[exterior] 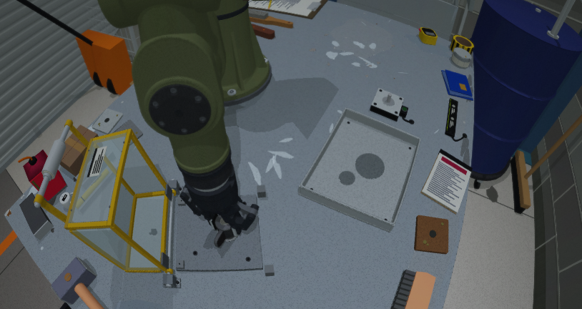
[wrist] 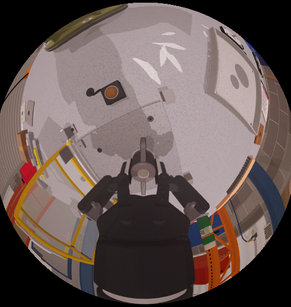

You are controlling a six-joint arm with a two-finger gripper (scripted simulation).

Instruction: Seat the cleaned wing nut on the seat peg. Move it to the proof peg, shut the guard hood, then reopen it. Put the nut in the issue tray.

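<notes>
The wing nut (wrist: 142,169) is a grey nut with a pale bore and two thin wings, sitting on a peg over the grey base plate (exterior: 217,242) at the front left of the table. In the side camera it is mostly hidden behind the black fingers. The guard hood (exterior: 118,201), a yellow-framed glass box, is swung open to the left of the plate on its hinge. The issue tray (exterior: 360,167), shallow and grey, lies to the right. A small stepper motor sits beyond the tray. My gripper (wrist: 143,173) is closed around the wing nut.
The blue drum (exterior: 525,75) stands at the table's right edge. A hammer (exterior: 75,283) lies at the front left, a brown block (exterior: 431,234) and a brush (exterior: 413,291) at the front right. A printed card (exterior: 446,180) lies right of the tray.
</notes>
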